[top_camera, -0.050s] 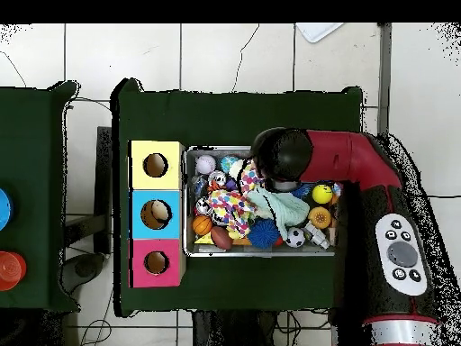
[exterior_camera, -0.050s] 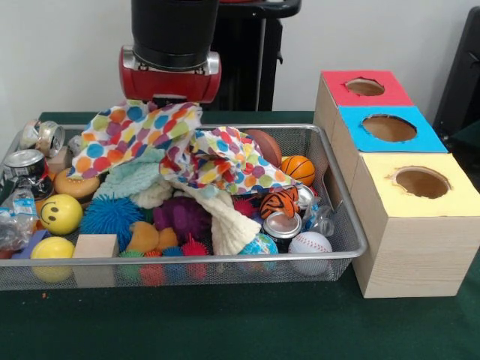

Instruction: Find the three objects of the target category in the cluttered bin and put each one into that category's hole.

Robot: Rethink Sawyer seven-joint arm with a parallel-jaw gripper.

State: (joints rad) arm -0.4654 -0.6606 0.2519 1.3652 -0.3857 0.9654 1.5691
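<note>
A wire bin [exterior_camera, -0.050s: 341, 225] crowded with balls, cans and cloths is seen on the green counter [exterior_camera, -0.050s: 225, 322]; the gripper [exterior_camera, -0.050s: 169, 101] is lowered onto a polka-dot cloth [exterior_camera, -0.050s: 150, 127] at the bin's back; the fingers are clenched; three boxes with red [exterior_camera, -0.050s: 365, 87], blue [exterior_camera, -0.050s: 388, 128] and yellow [exterior_camera, -0.050s: 422, 182] holes are lined beside it.

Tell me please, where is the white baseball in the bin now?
In the front view, the white baseball lies in the wire bin's near right corner, beside a crushed can and next to the yellow-topped box.
</note>
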